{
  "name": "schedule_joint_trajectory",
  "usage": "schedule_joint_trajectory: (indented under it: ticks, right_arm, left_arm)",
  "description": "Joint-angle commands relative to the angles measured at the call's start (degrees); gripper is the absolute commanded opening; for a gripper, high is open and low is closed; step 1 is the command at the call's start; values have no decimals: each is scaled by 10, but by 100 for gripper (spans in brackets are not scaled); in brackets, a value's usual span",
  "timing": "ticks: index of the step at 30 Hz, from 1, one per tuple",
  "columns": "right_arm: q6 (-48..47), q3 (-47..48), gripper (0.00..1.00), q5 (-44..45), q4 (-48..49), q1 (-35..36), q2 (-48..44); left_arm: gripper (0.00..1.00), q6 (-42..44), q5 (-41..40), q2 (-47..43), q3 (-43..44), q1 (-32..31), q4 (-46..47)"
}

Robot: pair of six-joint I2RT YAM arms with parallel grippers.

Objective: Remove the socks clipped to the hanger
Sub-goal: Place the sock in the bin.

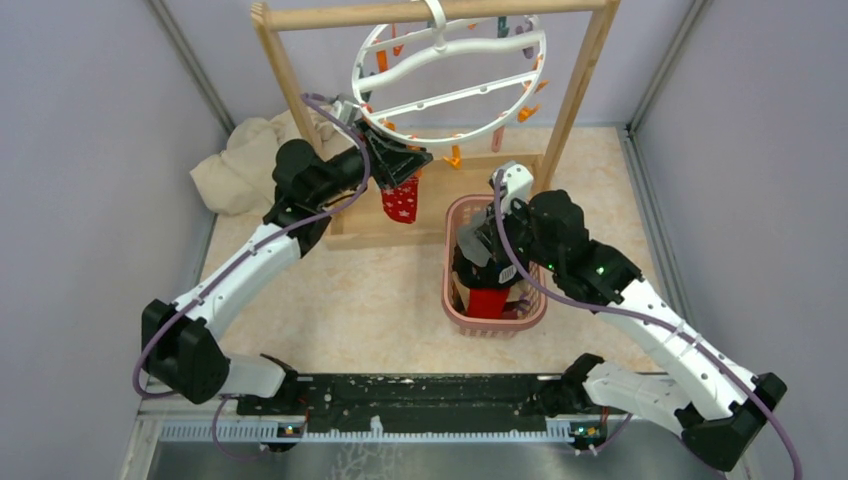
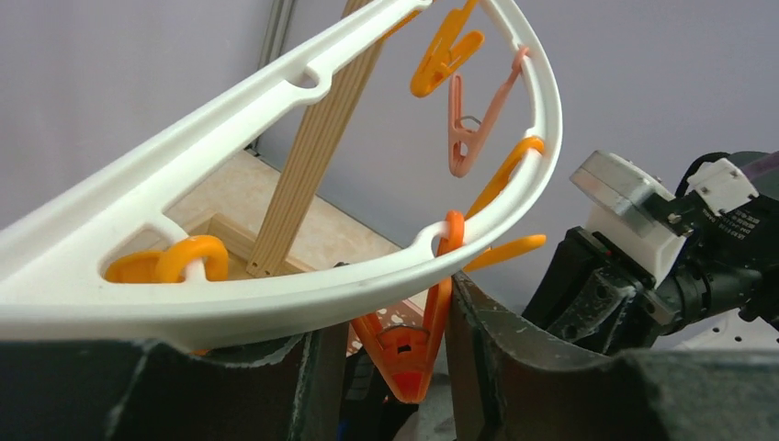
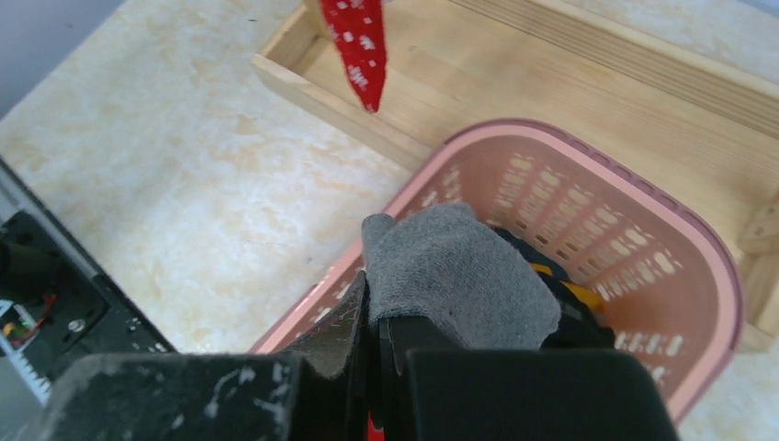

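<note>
Socks are in two places. One red fabric sock with a white snowflake pattern (image 1: 402, 200) hangs below the lower-left rim of the round white plastic ring hanger (image 1: 440, 102), which hooks over the wooden rack frame (image 1: 578, 90). The left gripper (image 2: 393, 317) is up at that rim, its fingers (image 2: 496, 358) close on either side of an orange plastic clip (image 2: 411, 363). Whether they pinch it I cannot tell. The right gripper (image 3: 375, 322) is clamped on a soft grey sock (image 3: 459, 280), held over the far end of the pink plastic lattice basket (image 3: 707, 266). Inside the basket lie a black sock (image 3: 525, 255) and a mustard yellow sock (image 3: 574, 292). The top view shows red fabric (image 1: 487, 300) at its near end.
</note>
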Motion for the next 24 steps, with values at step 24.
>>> schedule_joint_trajectory:
  ticks: [24]
  right_arm:
    - [45,-51,22,20,53,-97,109]
  left_arm:
    - [84,76,-136,-69,38,-91,-162]
